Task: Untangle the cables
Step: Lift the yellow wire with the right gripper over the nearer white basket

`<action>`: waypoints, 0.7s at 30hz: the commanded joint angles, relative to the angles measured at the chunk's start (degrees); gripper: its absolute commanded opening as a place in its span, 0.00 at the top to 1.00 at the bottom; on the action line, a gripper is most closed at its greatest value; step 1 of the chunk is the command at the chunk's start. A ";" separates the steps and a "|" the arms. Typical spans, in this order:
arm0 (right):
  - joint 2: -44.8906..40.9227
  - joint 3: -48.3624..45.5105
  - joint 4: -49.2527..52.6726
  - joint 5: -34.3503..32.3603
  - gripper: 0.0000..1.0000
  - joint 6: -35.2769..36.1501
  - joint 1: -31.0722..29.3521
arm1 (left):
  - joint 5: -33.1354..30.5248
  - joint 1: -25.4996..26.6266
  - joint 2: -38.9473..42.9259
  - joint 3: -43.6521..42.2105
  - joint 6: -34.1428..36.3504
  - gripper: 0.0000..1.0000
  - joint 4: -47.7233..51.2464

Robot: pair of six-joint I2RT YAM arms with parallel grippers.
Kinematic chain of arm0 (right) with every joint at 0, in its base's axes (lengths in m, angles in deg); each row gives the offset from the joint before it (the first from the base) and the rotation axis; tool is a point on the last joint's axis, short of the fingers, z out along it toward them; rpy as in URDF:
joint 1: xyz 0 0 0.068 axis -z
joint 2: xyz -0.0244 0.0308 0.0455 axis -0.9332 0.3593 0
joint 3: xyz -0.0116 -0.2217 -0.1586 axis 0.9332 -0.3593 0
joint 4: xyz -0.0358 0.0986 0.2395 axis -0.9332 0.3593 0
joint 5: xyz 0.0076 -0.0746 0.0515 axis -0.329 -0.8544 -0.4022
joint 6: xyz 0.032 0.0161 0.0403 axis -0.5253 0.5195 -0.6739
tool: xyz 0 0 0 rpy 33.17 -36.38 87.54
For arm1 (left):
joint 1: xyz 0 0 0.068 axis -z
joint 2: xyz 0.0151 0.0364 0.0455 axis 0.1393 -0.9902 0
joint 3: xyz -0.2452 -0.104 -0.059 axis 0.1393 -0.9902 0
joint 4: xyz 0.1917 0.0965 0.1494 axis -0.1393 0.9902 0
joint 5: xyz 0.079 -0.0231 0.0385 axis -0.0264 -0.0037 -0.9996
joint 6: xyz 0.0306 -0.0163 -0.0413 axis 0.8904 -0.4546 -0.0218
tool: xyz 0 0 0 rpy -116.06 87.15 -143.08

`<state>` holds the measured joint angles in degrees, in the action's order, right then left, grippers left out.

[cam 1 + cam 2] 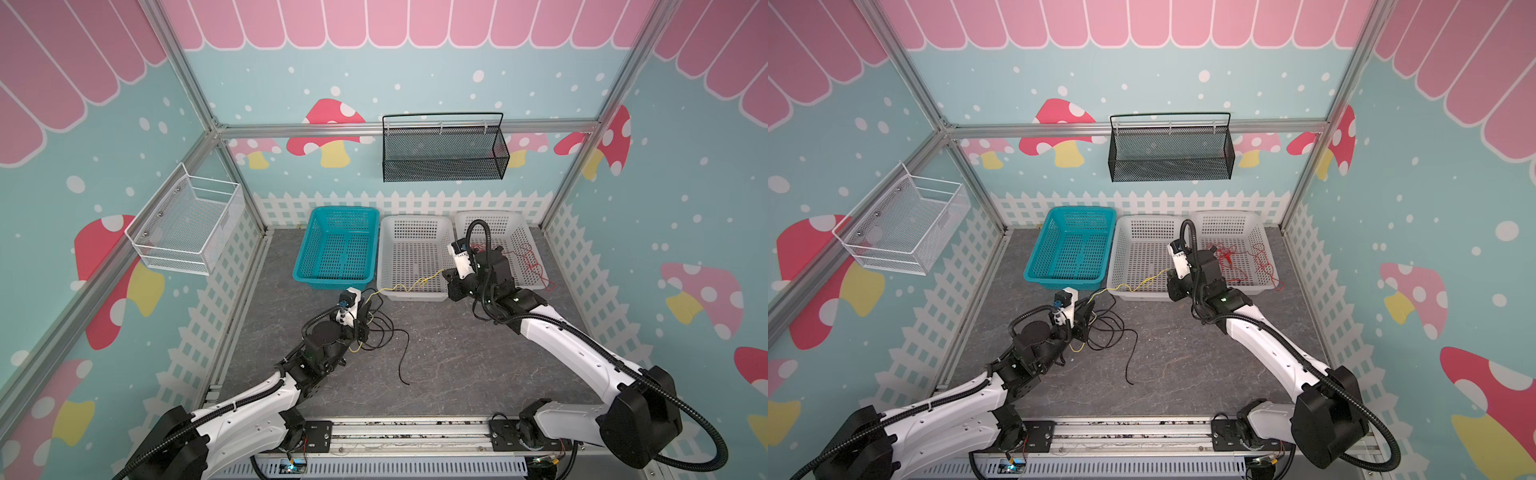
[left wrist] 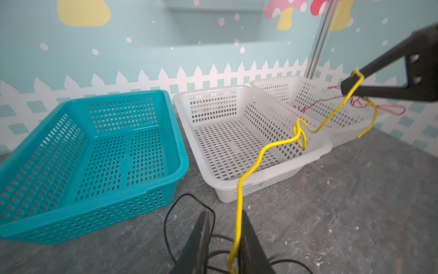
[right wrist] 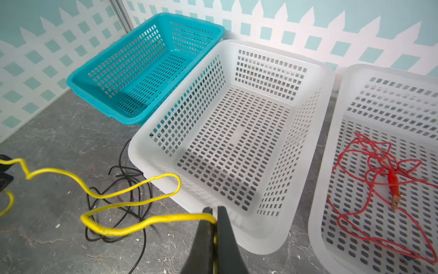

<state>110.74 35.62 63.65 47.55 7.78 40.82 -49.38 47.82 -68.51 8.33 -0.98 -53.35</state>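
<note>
A kinked yellow cable (image 1: 399, 286) (image 2: 260, 151) stretches between my two grippers, above the floor and the front rim of the middle white basket (image 1: 415, 218). My right gripper (image 1: 448, 274) (image 3: 214, 210) is shut on one end of it. The left gripper (image 1: 368, 306) (image 2: 225, 213) is open, and the yellow cable passes between its fingers, lying against one of them. A black cable (image 1: 1128, 372) (image 3: 144, 237) lies looped on the floor under and beside the left gripper. The red cable (image 1: 534, 262) (image 3: 379, 166) lies bunched in the right white basket (image 1: 486, 214).
A teal basket (image 1: 328, 283) stands left of the two white ones along the back wall. A black mesh basket (image 1: 444, 153) hangs on the back wall and a white wire basket (image 1: 187, 224) on the left wall. Part of the red cable hangs over its basket's front edge.
</note>
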 commanded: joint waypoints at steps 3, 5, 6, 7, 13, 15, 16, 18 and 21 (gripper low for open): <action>2.53 1.12 -3.65 0.36 1.00 -3.44 0.42 | 2.74 -0.42 -3.04 2.05 -1.16 0.61 -2.65; 3.51 1.69 -4.30 -0.02 1.00 -4.34 0.36 | 3.70 -0.44 -4.35 2.71 -1.39 0.62 -3.24; 3.81 1.87 -4.75 -0.18 1.00 -4.78 0.35 | 4.17 -0.41 -4.92 2.94 -1.56 0.61 -3.57; 4.16 2.02 -5.27 -0.51 1.00 -5.13 0.35 | 4.46 -0.37 -5.42 3.29 -1.93 0.57 -3.84; 6.03 4.41 -5.90 -4.22 1.00 -5.05 0.37 | 4.31 -0.39 -7.18 3.94 -2.25 0.40 -5.17; 6.42 4.85 -6.23 -5.35 1.00 -4.85 0.35 | 3.81 -0.43 -7.13 3.96 -2.26 0.37 -5.12; 6.74 5.17 -6.13 -6.28 1.00 -4.76 0.40 | 3.55 -0.43 -6.94 3.86 -2.30 0.34 -5.17; 6.92 5.32 -6.16 -8.20 1.00 -4.58 0.37 | 3.31 -0.44 -6.51 3.54 -2.54 0.29 -5.59; 7.67 5.92 -6.15 -11.06 1.00 -4.41 0.46 | 3.05 -0.44 -5.72 2.75 -3.06 0.24 -7.28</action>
<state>117.17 40.08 58.56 40.54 3.62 40.89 -45.79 47.73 -75.25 11.06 -3.16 -57.92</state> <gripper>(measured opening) 0.044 0.749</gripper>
